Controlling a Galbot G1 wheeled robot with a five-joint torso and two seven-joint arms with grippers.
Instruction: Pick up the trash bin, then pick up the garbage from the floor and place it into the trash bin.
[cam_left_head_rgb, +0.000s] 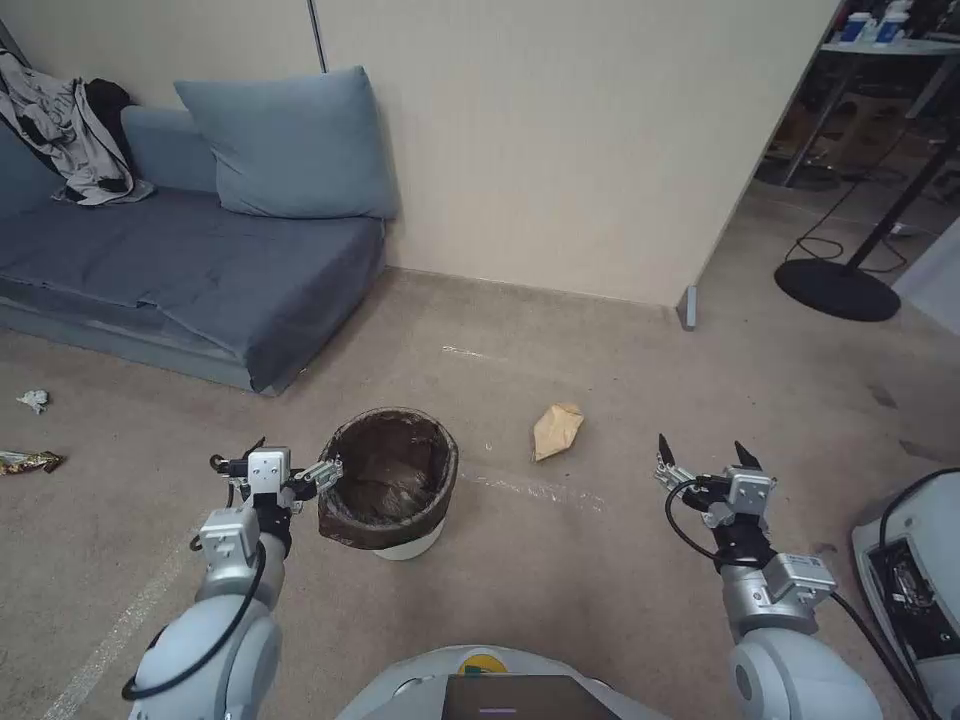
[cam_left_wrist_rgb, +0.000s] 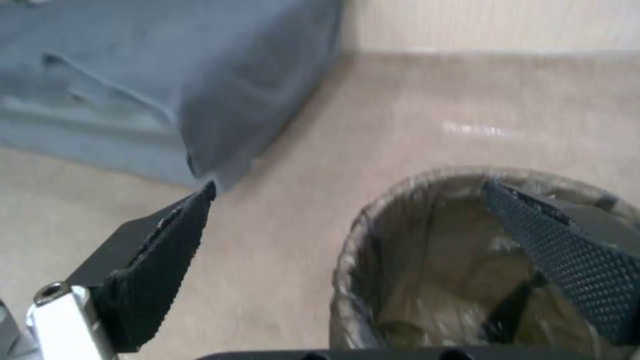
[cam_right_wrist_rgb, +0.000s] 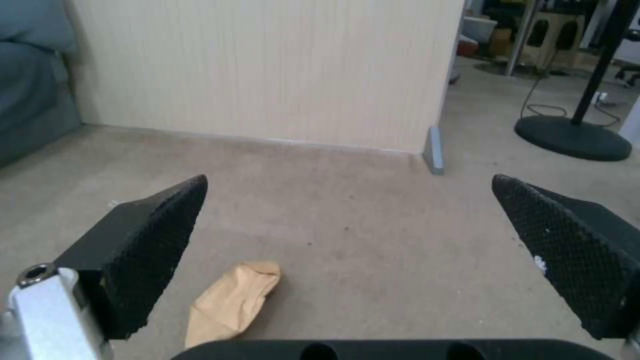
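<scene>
The trash bin (cam_left_head_rgb: 392, 490), a small white bucket lined with a dark bag, stands on the carpet just ahead of me. My left gripper (cam_left_head_rgb: 295, 457) is open at its left rim. In the left wrist view, the left gripper (cam_left_wrist_rgb: 350, 190) has one finger inside the trash bin (cam_left_wrist_rgb: 427, 280) and the other outside over the floor, with the rim between them. A piece of garbage, a crumpled tan paper (cam_left_head_rgb: 556, 430), lies to the right of the bin. My right gripper (cam_left_head_rgb: 700, 446) hangs open and empty to the right of the paper; the right wrist view shows the tan paper on the floor ahead of the right gripper (cam_right_wrist_rgb: 348, 180) and slightly to its left.
More litter lies far left: a white paper ball (cam_left_head_rgb: 33, 400) and a brown wrapper (cam_left_head_rgb: 28, 461). A blue sofa (cam_left_head_rgb: 190, 280) with a cushion stands at the back left against the wall (cam_left_head_rgb: 560, 150). A black stand base (cam_left_head_rgb: 838, 290) with cables sits at the back right.
</scene>
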